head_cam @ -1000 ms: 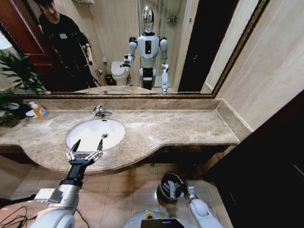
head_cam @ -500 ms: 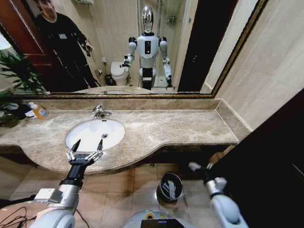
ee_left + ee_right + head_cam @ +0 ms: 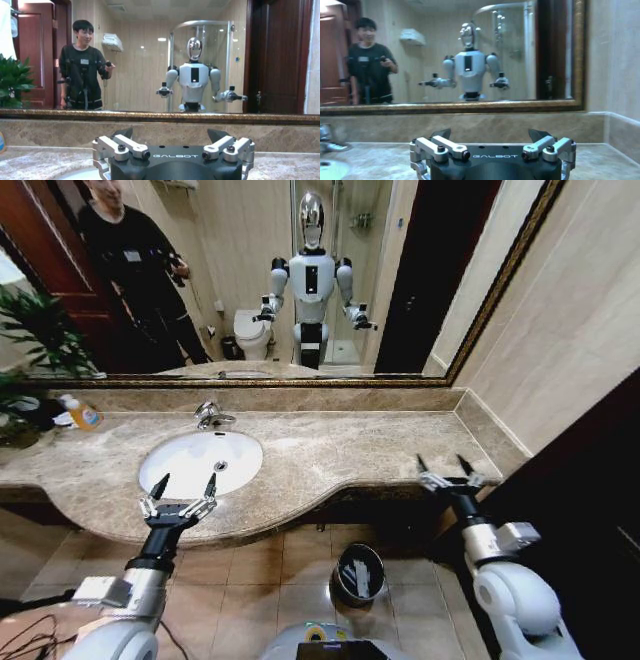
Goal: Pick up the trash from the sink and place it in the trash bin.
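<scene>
The white oval sink [image 3: 190, 465] is set into the marble counter, with a chrome faucet [image 3: 212, 416] behind it. My left gripper [image 3: 185, 485] [image 3: 170, 135] hovers open over the basin's front rim with nothing between its fingers. On the floor below the counter stands the small black trash bin [image 3: 358, 573]. Pale pieces of trash [image 3: 358, 580] lie inside it. My right gripper [image 3: 446, 466] [image 3: 489, 135] is raised to counter height at the counter's right front edge, open and holding nothing.
An orange bottle [image 3: 84, 415] and a potted plant [image 3: 35, 340] stand at the counter's far left. A large mirror [image 3: 300, 280] covers the back wall. A dark panel [image 3: 580, 510] is close beside my right arm.
My right arm has risen from the trash bin on the floor up to counter height on the right. The left arm has stayed still.
</scene>
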